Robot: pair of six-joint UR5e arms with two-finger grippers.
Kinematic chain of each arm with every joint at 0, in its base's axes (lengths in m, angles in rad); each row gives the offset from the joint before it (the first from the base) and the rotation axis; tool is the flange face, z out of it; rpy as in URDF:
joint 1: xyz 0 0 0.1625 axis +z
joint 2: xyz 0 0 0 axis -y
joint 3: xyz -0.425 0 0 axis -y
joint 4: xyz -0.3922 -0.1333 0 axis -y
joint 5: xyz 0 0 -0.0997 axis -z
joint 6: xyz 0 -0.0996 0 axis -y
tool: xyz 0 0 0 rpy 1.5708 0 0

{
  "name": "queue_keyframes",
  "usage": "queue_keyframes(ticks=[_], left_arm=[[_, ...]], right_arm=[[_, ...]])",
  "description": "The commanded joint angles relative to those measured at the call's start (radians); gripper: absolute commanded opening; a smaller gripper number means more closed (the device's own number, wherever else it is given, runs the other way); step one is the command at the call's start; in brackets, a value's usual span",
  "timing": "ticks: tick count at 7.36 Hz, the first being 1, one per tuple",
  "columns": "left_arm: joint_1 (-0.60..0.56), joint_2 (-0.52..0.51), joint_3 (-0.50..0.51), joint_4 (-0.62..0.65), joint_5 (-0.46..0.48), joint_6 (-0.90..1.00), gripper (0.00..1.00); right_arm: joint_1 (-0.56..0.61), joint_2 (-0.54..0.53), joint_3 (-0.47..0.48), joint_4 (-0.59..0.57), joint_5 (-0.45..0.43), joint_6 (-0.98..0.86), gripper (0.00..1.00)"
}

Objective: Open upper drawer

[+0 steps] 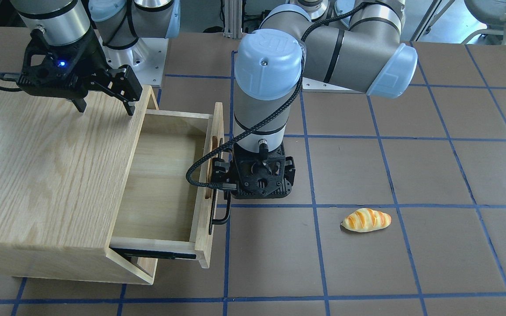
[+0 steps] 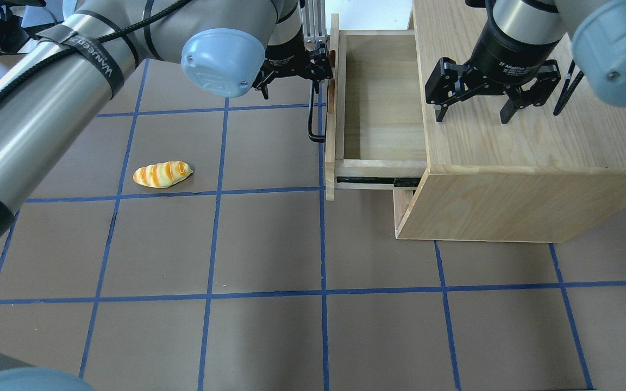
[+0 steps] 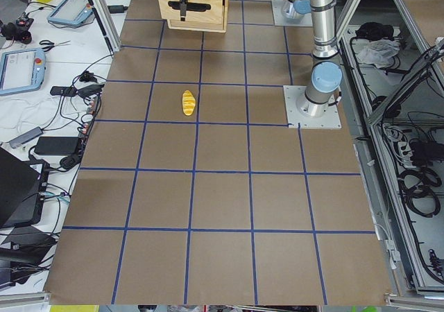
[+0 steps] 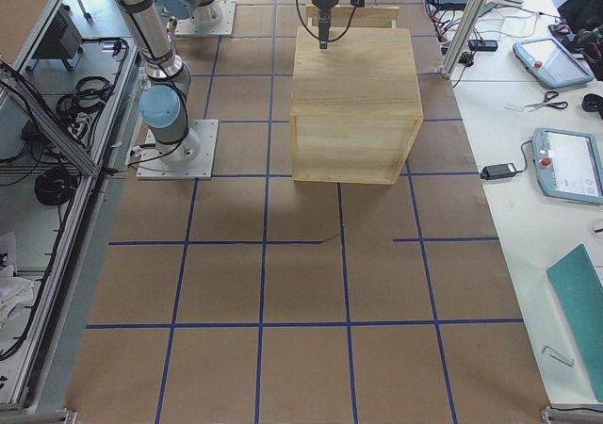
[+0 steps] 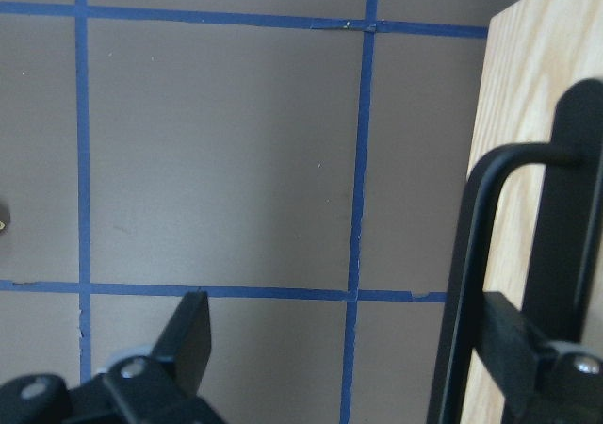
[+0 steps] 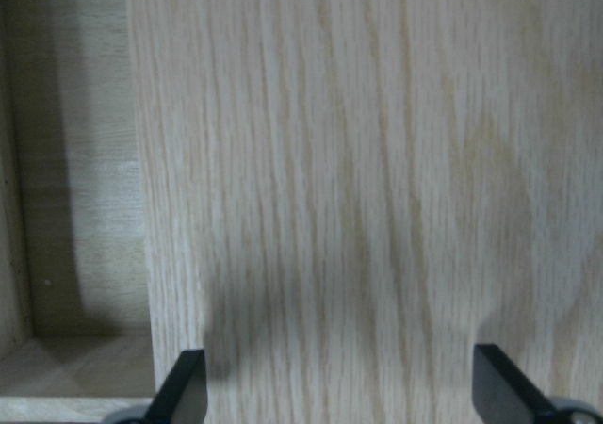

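I have my left gripper (image 5: 353,334) spread wide, one finger (image 5: 516,349) tight against the black bar handle (image 5: 474,254) of the upper drawer (image 2: 378,108). The drawer stands pulled well out of the cabinet (image 2: 508,157), just past that finger. My right gripper (image 2: 470,115) is spread apart too, hanging over the cabinet top with the open drawer just beside it.
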Motion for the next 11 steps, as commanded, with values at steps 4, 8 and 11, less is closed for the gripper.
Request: queue_keyframes(ticks=[4,8,11], left_arm=[[0.045,0.012,0.000,-0.033,0.000,0.059,1.00],[0.049,0.018,-0.002,-0.039,0.002,0.079,1.00],[0.050,0.040,0.002,-0.068,0.002,0.077,1.00]], right_arm=[[0.000,0.000,0.000,0.000,0.002,0.000,1.00],[0.000,0.000,0.000,0.000,0.002,0.000,1.00],[0.000,0.000,0.000,0.000,0.002,0.000,1.00]])
